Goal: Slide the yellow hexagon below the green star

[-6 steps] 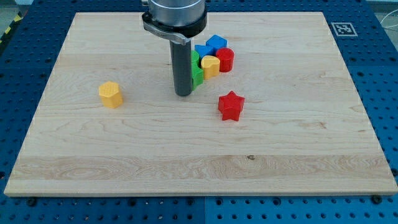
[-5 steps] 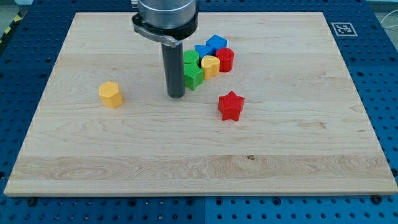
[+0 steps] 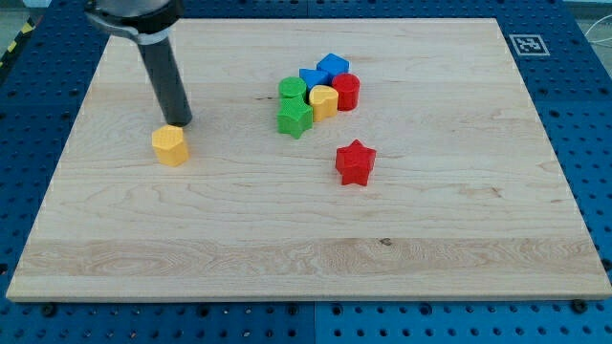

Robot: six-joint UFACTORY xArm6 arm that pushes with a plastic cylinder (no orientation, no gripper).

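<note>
My tip (image 3: 181, 123) stands on the worktop (image 3: 306, 248) in the view's upper left part, just above the yellow hexagon (image 3: 170, 145) and a little toward its right; whether the two touch cannot be told, since the gap between them looks next to nothing. The tool is a bare rod that leans up toward the view's top left and has nothing that could clench or let go, so it grasps nothing. The yellow hexagon sits alone on the left half of the worktop, well apart from the other blocks. The green star (image 3: 295, 118) lies near the middle, toward the view's top, at the lower left corner of a tight cluster. Right above it and touching is another green block (image 3: 292, 91), whose shape I cannot make out. Just to the star's right is a yellow heart (image 3: 323, 100), and beside that on the right a red cylinder (image 3: 346, 91). Behind these, toward the view's top, are two blue blocks, one (image 3: 312, 76) at the left and one (image 3: 333, 66) at the right, their shapes partly hidden. A red star (image 3: 355, 161) lies by itself below and to the right of the cluster, apart from it. The hexagon is to the left of the green star and slightly lower in the view.
</note>
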